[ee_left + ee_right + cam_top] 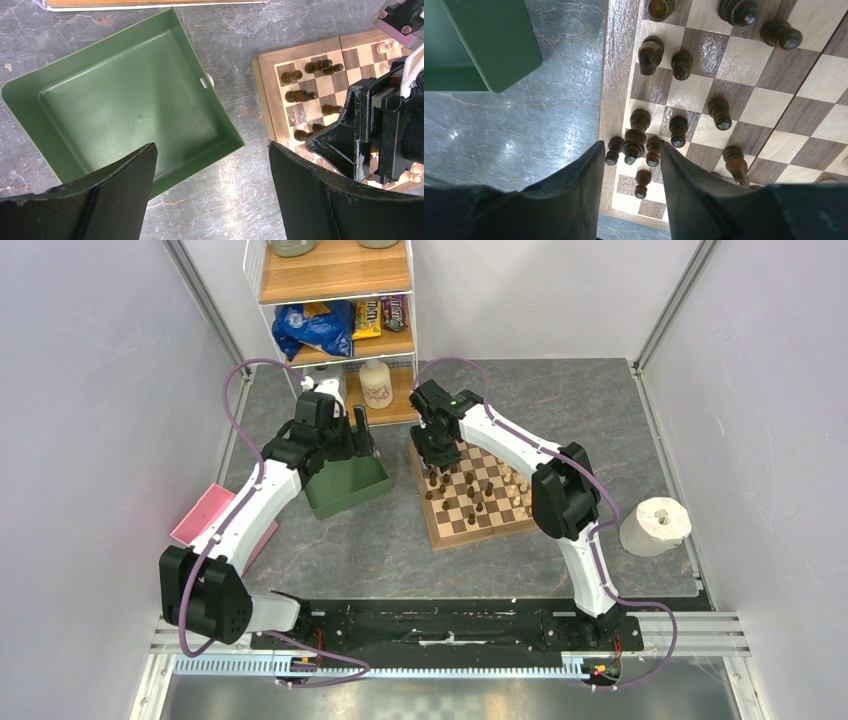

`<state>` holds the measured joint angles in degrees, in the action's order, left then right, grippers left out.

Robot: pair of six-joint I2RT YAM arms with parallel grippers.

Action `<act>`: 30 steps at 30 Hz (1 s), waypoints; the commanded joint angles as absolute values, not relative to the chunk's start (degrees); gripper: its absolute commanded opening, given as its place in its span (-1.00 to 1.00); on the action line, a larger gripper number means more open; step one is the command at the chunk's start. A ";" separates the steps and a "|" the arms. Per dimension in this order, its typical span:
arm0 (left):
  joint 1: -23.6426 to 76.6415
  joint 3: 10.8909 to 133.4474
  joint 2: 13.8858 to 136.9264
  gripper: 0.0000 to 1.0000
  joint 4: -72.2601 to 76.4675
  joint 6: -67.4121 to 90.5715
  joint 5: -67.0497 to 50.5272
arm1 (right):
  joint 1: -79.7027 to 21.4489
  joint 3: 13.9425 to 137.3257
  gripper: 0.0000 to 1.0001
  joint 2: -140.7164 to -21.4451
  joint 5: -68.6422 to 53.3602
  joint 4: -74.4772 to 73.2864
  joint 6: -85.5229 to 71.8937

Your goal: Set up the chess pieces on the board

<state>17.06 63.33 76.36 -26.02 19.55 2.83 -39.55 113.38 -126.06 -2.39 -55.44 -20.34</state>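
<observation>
Grey marbled tabletop (524,125) underneath. Right gripper (631,152) hovered low at board (616,75) border, jaws parted, gripping nothing. Dark piece (633,144) stood upright between tips, long axis vertical, pointing up at claw. Smaller dark neighbours (612,150) crowded close on both sides, one beside each finger. More dark chess pieces (719,112) ahead across squares. Green tray (484,45) ahead-left, off board. Left gripper (211,150) spread wide over tray, empty; right arm clearly nearer piece.

Bright, even overhead light; shadows soft and short; white glare patches on the grey desk (559,145) in both wrist views; board (744,100) sharp, its polished squares faintly reflective; overhead view slightly wide-angled.
</observation>
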 commanded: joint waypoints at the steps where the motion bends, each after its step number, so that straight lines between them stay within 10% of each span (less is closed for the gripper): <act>1: 16.77 63.18 76.46 0.79 -23.73 20.76 2.36 | -39.64 115.95 0.09 -122.12 -0.35 -55.83 -19.84; 30: 16.74 63.02 76.20 0.79 -23.98 20.75 2.98 | -28.92 88.94 0.13 -104.77 4.84 -53.17 -27.39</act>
<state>17.04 63.33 76.36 -26.02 19.55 2.90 -28.64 90.35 -108.57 2.92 -53.36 -25.74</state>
